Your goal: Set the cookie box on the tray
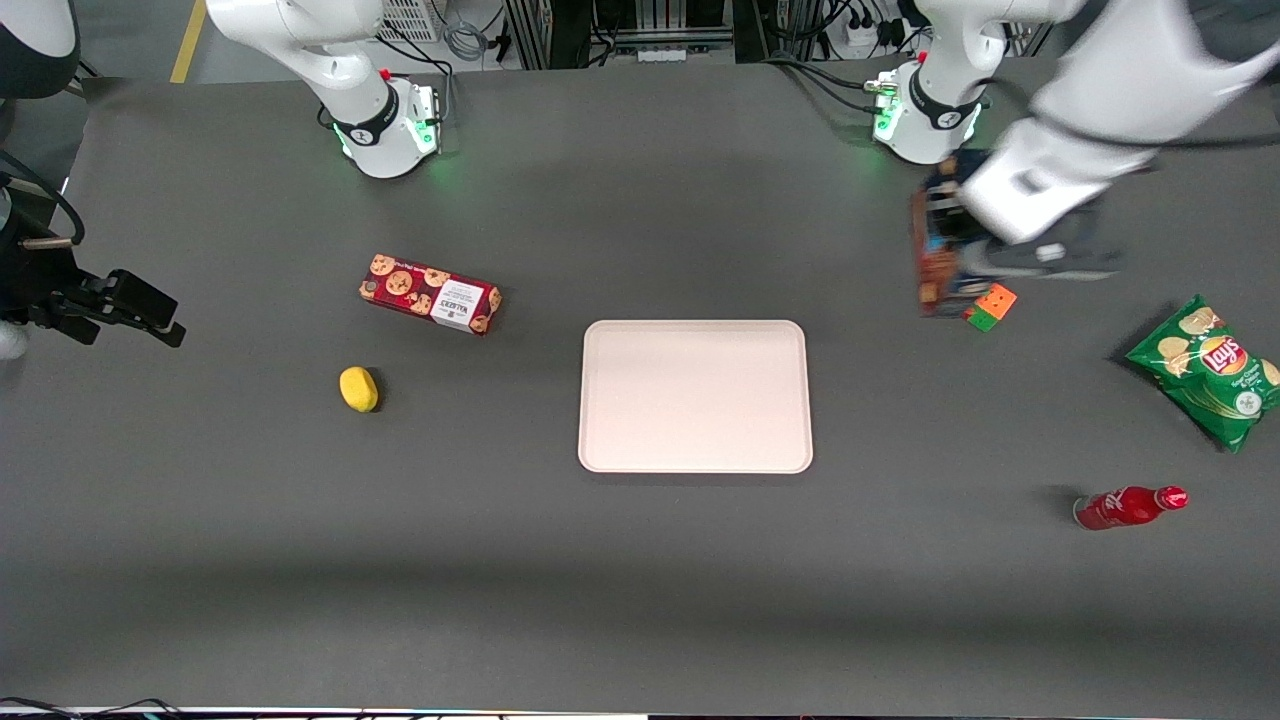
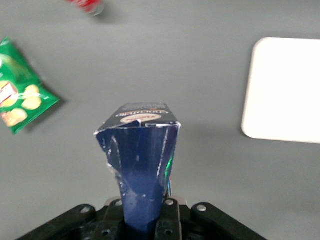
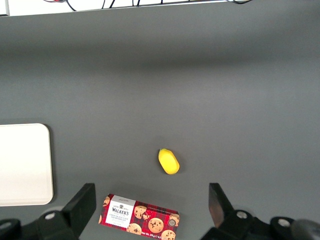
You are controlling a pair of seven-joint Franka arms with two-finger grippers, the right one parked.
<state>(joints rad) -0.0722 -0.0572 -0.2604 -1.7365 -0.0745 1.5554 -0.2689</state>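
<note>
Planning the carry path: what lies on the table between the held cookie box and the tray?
Nothing: the front view shows bare table between the cookie box, shut in the gripper, and the tray. The cube sits beside the box.

Even overhead light, soft shadows; working arm motion-blurred, tray (image 2: 285,90) overexposed.

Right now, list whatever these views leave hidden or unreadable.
- Gripper, front view: motion-blurred arm covers it above the table's working-arm end.
- Cookie box, front view: arm hides part of it; print smeared. Wrist view shows the gripper shut on it.
- Cube: box covers part.
- Soda bottle, chip bag, tray, wrist view: cut by edges.
</note>
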